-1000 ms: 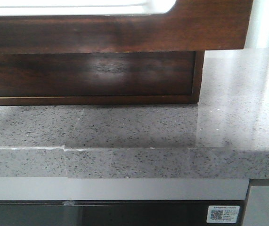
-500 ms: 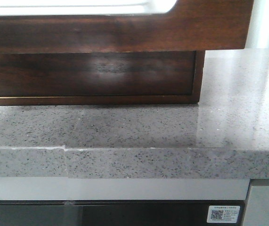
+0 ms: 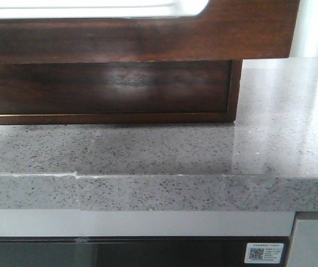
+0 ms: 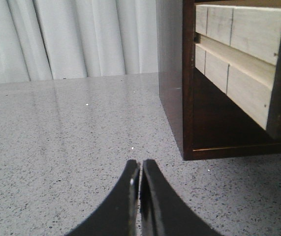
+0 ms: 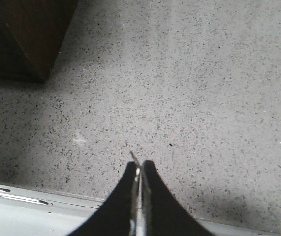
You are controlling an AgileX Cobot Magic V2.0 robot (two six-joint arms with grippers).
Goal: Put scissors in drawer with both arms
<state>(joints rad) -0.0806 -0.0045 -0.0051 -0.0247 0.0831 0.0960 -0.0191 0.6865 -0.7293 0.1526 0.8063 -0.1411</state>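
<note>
1. Your drawer (image 3: 147,39) fills the 12 o'clock part of the front view: a wide, glossy, dark red-brown wooden front with a white rounded-cornered area along its upper edge.
2. It juts out over the cabinet (image 3: 108,92), which stands on the speckled grey counter (image 3: 164,150).
3. Your left gripper (image 4: 140,169) is clenched on nothing, fingers pressed together above the counter, with the cabinet's open side at about 2 o'clock.
4. Your right gripper (image 5: 138,169) is likewise clenched, near the counter's edge.
</note>
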